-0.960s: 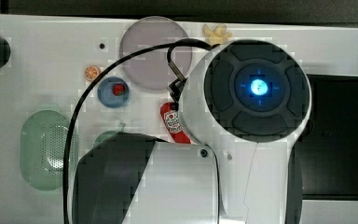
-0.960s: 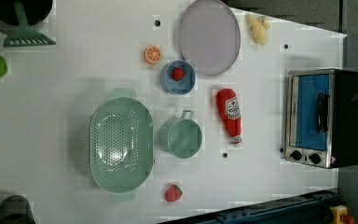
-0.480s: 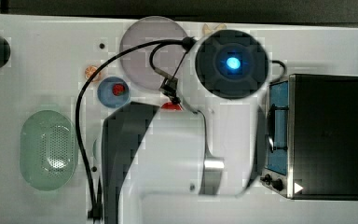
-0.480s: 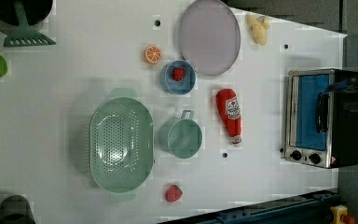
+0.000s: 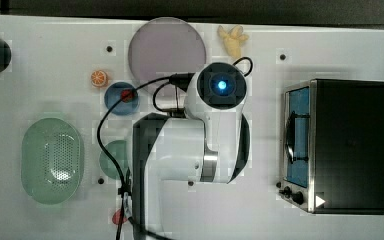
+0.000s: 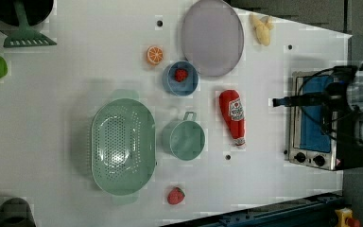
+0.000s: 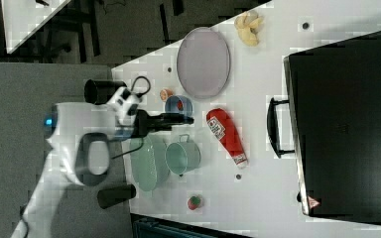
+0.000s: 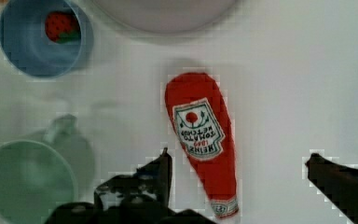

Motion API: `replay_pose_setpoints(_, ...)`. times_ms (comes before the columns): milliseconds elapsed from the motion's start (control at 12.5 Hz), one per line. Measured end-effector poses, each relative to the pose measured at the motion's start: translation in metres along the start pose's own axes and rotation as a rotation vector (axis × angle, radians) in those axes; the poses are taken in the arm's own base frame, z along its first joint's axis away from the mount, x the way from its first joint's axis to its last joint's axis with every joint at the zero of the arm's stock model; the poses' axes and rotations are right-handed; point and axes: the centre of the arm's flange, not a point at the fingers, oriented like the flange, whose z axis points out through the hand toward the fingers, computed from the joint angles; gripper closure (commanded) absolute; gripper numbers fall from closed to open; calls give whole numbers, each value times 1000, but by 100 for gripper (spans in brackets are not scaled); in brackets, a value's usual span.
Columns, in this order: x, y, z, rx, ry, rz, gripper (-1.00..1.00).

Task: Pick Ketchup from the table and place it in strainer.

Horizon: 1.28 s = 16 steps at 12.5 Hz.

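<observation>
The ketchup (image 8: 203, 144) is a red squeeze bottle with a white label, lying flat on the white table. It also lies in the left view (image 6: 233, 116) and in the right view (image 7: 226, 135). My gripper (image 8: 237, 156) hangs open above its cap end, with one dark finger (image 8: 161, 170) close beside the bottle and the other finger (image 8: 340, 179) well clear of it. The strainer (image 6: 123, 145) is a pale mint oval basket with a perforated bottom. It holds nothing and sits beyond a green cup (image 6: 187, 138) from the bottle. In the top view my white arm (image 5: 215, 125) covers the ketchup.
A blue bowl (image 6: 181, 78) holding a strawberry and a purple plate (image 6: 211, 37) lie near the bottle's wide end. A toaster oven (image 6: 312, 123) stands on the left view's right. An orange slice (image 6: 154, 55), a loose strawberry (image 6: 176, 195) and a yellow toy (image 6: 261, 29) lie around.
The arm has swung toward the top view's left and looks smaller there, covering the ketchup it left exposed before. It has entered the left view's right edge. The objects have not moved.
</observation>
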Motion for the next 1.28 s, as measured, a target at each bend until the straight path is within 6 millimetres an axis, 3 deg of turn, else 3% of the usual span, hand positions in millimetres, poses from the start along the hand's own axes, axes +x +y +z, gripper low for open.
replay_pose_setpoints(240,-11,-2,48,3,-20,-61,-100)
replay_pose_setpoints(560,-15,-8,83,-53,-15,-154,-100)
replay_pose_setpoints(800,-11,-4,123,-52,-13,-165,-100)
replay_pose_setpoints(1280,-31,-14,206,-30,-50,-191,-100)
